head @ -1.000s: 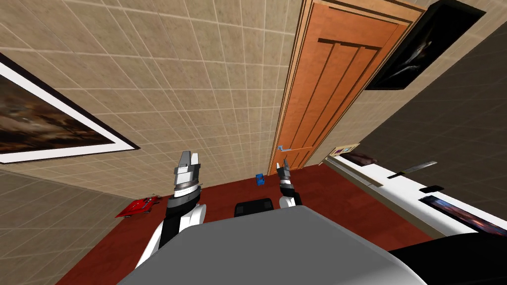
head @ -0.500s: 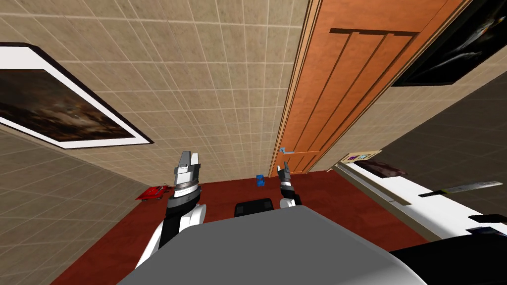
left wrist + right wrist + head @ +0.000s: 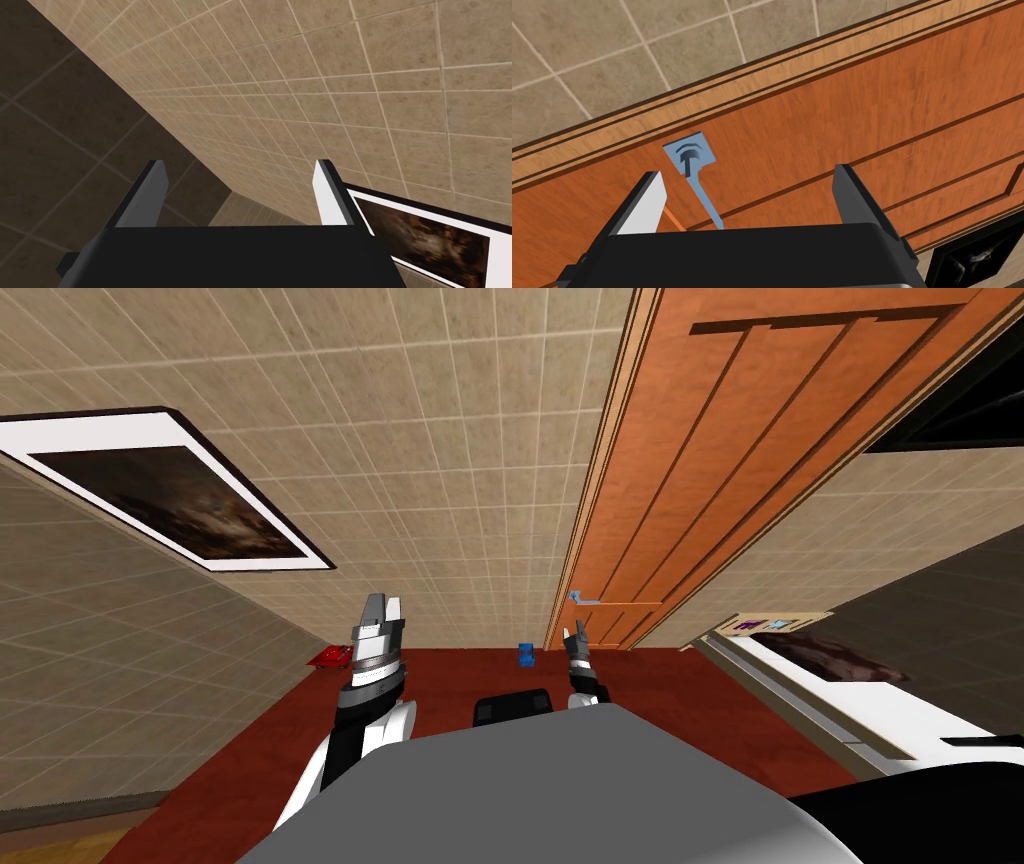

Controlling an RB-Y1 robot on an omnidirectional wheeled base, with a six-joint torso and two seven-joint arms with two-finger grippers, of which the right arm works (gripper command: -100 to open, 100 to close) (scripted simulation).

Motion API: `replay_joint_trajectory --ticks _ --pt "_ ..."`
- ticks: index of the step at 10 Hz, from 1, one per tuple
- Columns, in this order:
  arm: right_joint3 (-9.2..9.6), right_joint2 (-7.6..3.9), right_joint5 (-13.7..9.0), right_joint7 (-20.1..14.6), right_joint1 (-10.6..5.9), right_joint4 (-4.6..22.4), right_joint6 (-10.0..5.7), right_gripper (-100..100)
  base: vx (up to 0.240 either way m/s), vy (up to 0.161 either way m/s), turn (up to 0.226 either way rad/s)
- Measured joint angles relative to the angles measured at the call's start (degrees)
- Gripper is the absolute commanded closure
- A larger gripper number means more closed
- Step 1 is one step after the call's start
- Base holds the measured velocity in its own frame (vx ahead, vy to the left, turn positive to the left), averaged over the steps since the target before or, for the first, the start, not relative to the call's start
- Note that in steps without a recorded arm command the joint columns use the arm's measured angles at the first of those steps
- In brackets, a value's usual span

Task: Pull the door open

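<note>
The orange wood door sits in its paler frame, set in the tiled wall ahead and to the right. Its handle is a blue-grey lever on a square plate, close to the door's edge beside the frame.

The right pincer points at the door just beneath the plate. Its fingers are spread wide and grip nothing. From the wrist, the lever runs from the plate towards the pincer's dark body, between the two fingers and nearer the light one. The lever's end is hidden behind the body, so I cannot tell whether it touches.

The left pincer is raised on the left, facing the wall, released and empty.

On the red floor by the wall lie a small blue thing, left of the door, and a red thing further left. A framed picture hangs on the wall at the left.
</note>
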Motion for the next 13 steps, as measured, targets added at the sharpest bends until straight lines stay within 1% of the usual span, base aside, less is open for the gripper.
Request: replay_joint_trajectory --ticks 2,3,4,7,9,11,13 --pt "1.14 -0.51 -2.0 0.9 -0.53 2.1 -1.22 -100 -0.009 -0.123 0.166" --pt "1.5 -1.06 -3.1 1.3 -0.67 2.9 -1.63 -100 -0.012 -0.117 0.15" --pt "1.93 -1.31 -4.1 2.0 -0.73 3.4 -1.97 -100 -0.004 -0.117 0.156" --pt "3.36 -2.47 -6.9 2.7 -1.44 6.5 -3.69 -100 -0.023 -0.122 0.202" --pt "4.45 -3.21 -9.6 4.0 -2.14 8.7 -4.75 -100 -0.027 -0.135 0.176" --pt "5.3 -3.85 -11.4 4.9 -2.26 9.9 -5.67 -100 -0.015 -0.109 0.129" --pt "6.47 -4.08 -13.1 5.2 -3.22 13.0 -7.05 -100 -0.012 -0.13 0.192"
